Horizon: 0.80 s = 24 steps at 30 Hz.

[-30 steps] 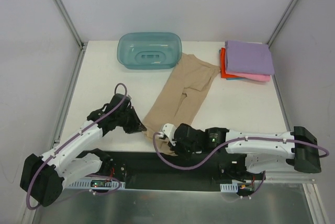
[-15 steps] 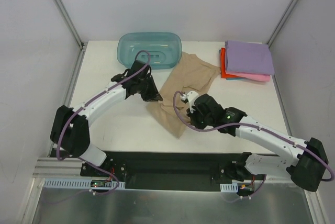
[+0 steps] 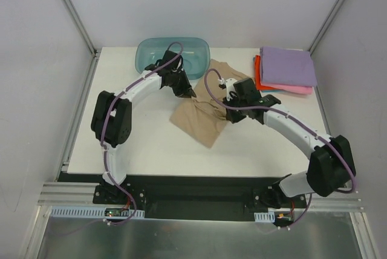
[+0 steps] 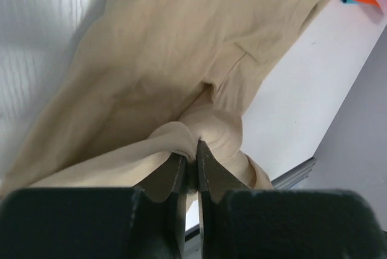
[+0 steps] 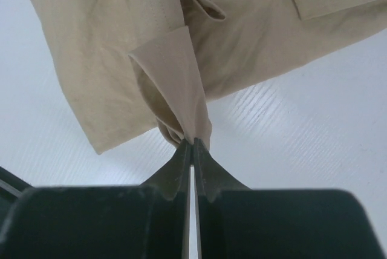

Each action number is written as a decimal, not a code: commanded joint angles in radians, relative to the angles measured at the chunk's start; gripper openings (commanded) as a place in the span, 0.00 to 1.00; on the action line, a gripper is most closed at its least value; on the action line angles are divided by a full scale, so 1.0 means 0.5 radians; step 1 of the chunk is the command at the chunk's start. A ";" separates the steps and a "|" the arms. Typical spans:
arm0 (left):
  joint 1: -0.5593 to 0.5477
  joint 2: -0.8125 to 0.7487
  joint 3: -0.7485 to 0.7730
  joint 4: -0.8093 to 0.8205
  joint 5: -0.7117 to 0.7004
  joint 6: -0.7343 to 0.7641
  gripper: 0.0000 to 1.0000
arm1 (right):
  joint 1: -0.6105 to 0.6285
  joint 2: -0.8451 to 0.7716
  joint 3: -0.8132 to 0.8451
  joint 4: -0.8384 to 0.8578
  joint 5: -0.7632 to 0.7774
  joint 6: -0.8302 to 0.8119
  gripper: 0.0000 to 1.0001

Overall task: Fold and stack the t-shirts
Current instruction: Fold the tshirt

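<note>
Table (image 3: 133, 144): tan tee (image 3: 202, 123) lies mid, bunched & part-doubled, so fold looks half done. Folded stack (image 3: 287, 65) sits far right, prob. the drop spot. L gripper (image 4: 195, 150) & R gripper (image 5: 192, 144) each pinched tight on tan tee's edge, holding cloth up.

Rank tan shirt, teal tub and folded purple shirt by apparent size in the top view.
1. tan t-shirt, bunched up; only a little larger than the tub, so this call is close
2. teal tub
3. purple t-shirt, folded, clearly smallest
</note>
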<state>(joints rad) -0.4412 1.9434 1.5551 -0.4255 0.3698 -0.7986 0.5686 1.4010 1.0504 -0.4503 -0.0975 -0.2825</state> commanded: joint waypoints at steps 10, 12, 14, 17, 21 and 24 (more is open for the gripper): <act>0.091 0.439 0.470 0.007 0.156 0.082 0.68 | -0.312 0.573 0.381 0.118 -0.035 0.000 0.24; 0.091 0.351 0.437 0.004 0.123 0.109 0.93 | -0.336 0.625 0.470 0.063 0.032 0.013 0.57; 0.091 0.255 0.336 0.001 0.086 0.125 0.99 | -0.330 0.607 0.501 0.014 0.002 -0.003 0.74; 0.091 0.013 0.100 0.001 0.000 0.149 0.99 | -0.309 0.475 0.449 0.014 -0.130 0.007 0.97; 0.097 -0.419 -0.314 0.001 -0.205 0.161 0.99 | -0.183 0.239 0.238 0.048 -0.259 -0.012 0.97; 0.124 -0.670 -0.667 -0.002 -0.243 0.146 0.99 | -0.058 0.205 0.154 0.078 -0.308 0.055 0.97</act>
<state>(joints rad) -0.3973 1.7901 1.3708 -0.4061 0.3241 -0.7425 0.4675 1.5761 1.1744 -0.4232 -0.1703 -0.2798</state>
